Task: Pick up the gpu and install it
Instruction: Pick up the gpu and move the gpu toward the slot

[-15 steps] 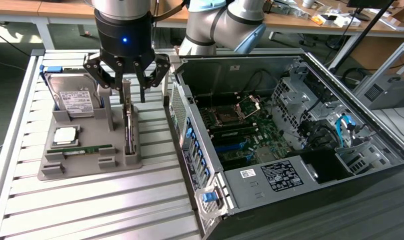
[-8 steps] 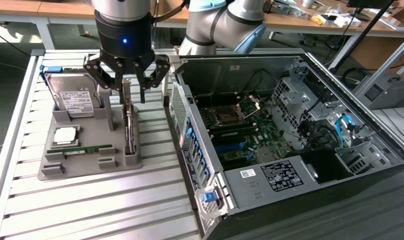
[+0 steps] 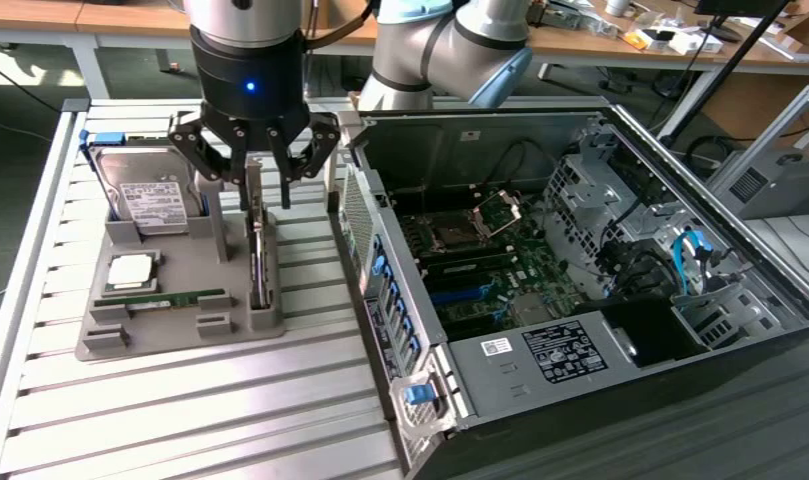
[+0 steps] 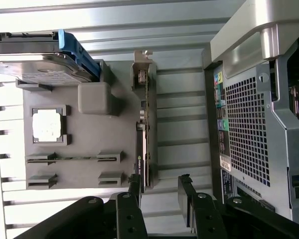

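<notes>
The gpu [image 3: 259,262] stands on its long edge in a slot of the grey holder tray [image 3: 164,335], on the exterior view's left. It is a thin dark-and-green card [image 4: 145,134] with a silver bracket [image 4: 141,69] at its far end. My gripper [image 3: 257,188] hangs directly above the card and is open, with nothing between its fingers. In the wrist view the gripper [image 4: 159,195] straddles the card's near end, and one black finger [image 4: 135,191] is close beside it. The open computer case [image 3: 551,350] lies on the exterior view's right with its motherboard [image 3: 474,262] exposed.
On the holder tray [image 4: 89,144] also sit a silver hard drive [image 3: 144,192] [image 4: 35,62], a processor chip [image 3: 131,270] [image 4: 46,124] and a narrow green memory stick [image 3: 177,298] [image 4: 74,159]. The case's perforated rear wall [image 4: 249,129] stands close beside the gpu. Everything rests on a slatted metal table [image 3: 177,420].
</notes>
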